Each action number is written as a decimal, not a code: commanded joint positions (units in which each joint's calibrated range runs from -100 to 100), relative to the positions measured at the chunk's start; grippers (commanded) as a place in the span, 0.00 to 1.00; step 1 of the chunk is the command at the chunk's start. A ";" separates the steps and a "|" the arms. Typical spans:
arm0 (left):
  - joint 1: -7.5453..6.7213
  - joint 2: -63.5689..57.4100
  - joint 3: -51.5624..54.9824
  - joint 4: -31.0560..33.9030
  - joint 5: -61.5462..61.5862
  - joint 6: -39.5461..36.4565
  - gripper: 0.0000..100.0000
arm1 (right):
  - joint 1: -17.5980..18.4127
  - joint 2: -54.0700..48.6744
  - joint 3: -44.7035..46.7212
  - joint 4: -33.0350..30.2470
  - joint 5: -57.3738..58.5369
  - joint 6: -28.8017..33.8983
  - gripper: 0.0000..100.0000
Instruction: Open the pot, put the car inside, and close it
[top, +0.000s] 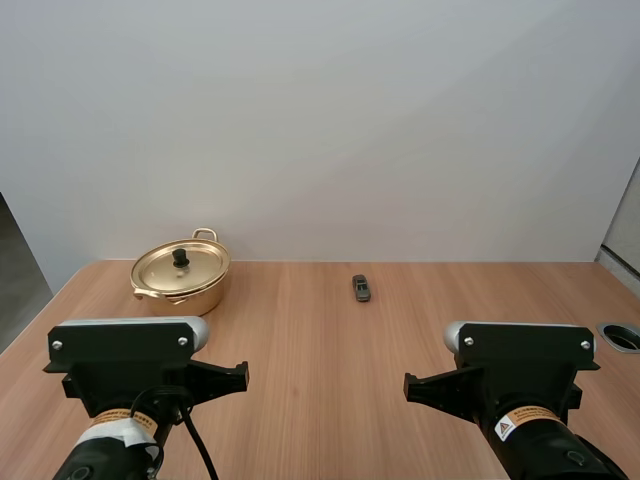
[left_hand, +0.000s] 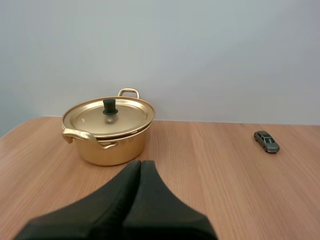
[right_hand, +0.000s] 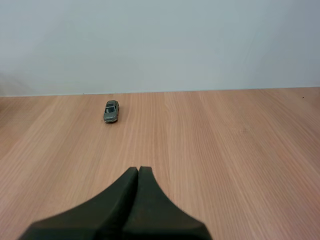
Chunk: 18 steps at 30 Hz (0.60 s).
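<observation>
Desk (top: 330, 345) far edge: pot (top: 205, 296), lid (top: 165, 268) on, near left corner, car (top: 361, 288) midway; my left hand (left_hand: 140, 164) and right hand (right_hand: 138, 170) both pressed together.

The left gripper (left_hand: 140, 163) and right gripper (right_hand: 138, 169) are each closed on nothing.

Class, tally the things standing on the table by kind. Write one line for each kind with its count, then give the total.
pot, gold: 1
lid, gold with a black knob, sitting on the pot: 1
toy car, grey, standing apart from the pot: 1
Total: 3
</observation>
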 joint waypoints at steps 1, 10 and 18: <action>0.02 0.00 0.00 -0.04 -0.16 0.04 0.00 | -0.02 0.00 0.00 -0.64 0.11 0.00 0.00; 0.02 0.00 0.00 15.58 -9.94 11.88 0.00 | -0.02 0.00 0.00 -0.21 -22.12 0.00 0.00; 0.02 0.00 -1.51 26.48 -16.26 12.70 0.00 | 0.25 0.00 0.00 -8.55 -56.08 -2.93 0.00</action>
